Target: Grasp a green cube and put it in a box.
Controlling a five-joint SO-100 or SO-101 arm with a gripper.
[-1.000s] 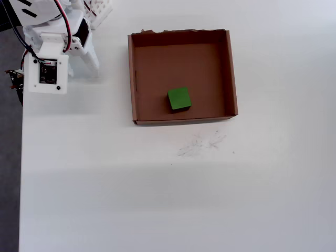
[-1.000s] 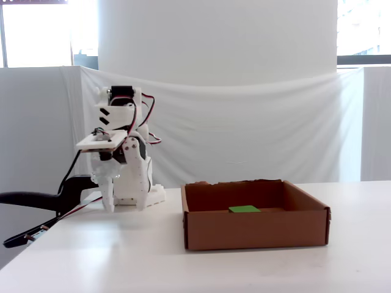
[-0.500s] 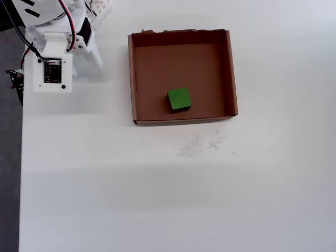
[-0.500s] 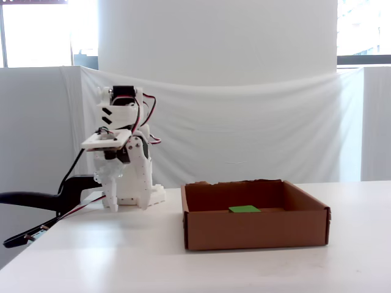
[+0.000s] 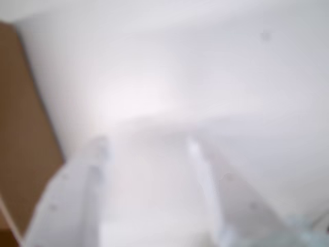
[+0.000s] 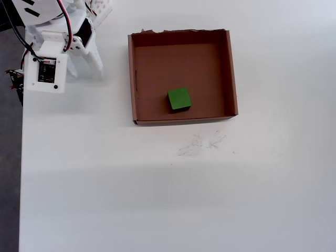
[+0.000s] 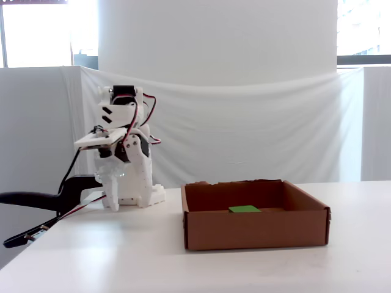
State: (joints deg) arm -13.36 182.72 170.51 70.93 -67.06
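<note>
A white table fronts a draped white backdrop. At the overhead view's left, the gripper rests folded, fingers parted and empty. Rightward, the green cube sits inside the box; it looks light, rigid, best pinched across opposite flat faces.

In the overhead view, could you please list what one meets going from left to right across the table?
The robot arm with its gripper, then the box's left wall, then the green cube inside the box, then the box's right wall.
</note>
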